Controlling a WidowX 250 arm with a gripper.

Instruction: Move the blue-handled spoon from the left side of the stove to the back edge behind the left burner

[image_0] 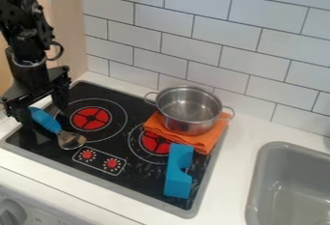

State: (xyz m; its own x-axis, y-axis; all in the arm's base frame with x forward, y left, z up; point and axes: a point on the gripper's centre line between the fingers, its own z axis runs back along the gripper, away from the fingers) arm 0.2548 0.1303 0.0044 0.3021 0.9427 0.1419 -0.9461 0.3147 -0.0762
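- Camera position: above the front side of the tabletop [243, 139], higher than the cooktop [157, 197].
- Viewing direction: down at a slant, across the cooktop toward the tiled wall [258, 40] along the top of the frame.
- Rotation: oblique to the wall; the front and rear cooktop edges slope downward from left to right.
- Range: near; the cooktop spans from the left edge to right of centre.
- Frame limits: the sink [256, 190] is cut off at lower right, the appliance front [48, 212] at lower left.
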